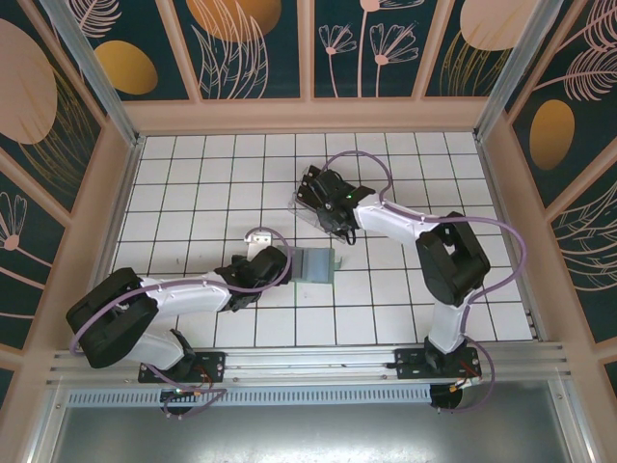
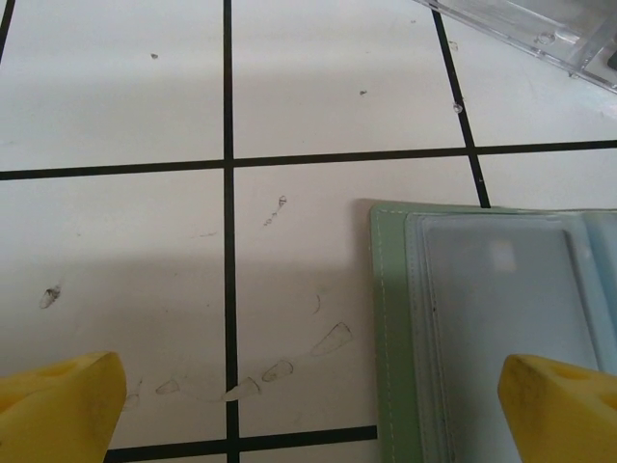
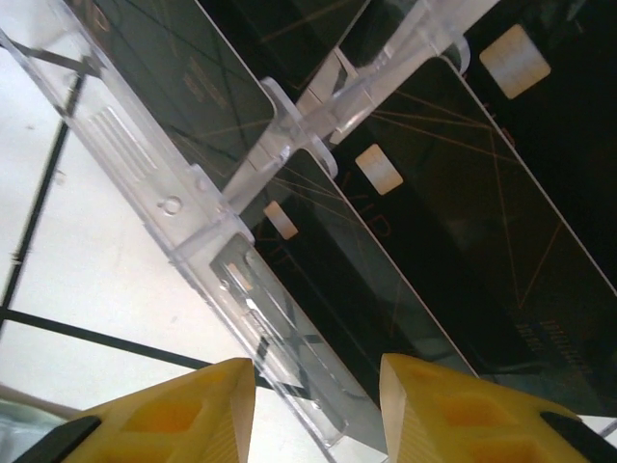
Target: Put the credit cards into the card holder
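Right wrist view: my right claw (image 3: 318, 376) straddles the clear rack (image 3: 193, 222) holding the black cards (image 3: 434, 222); I cannot tell if it grips. My left claw (image 2: 308, 378) gapes at the open wallet (image 2: 501, 318), 1 card visibly inside.

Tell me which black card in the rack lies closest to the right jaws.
The front card, behind the rack's clear wall: its lower end runs down between the yellow jaws, while the others sit further up and right.
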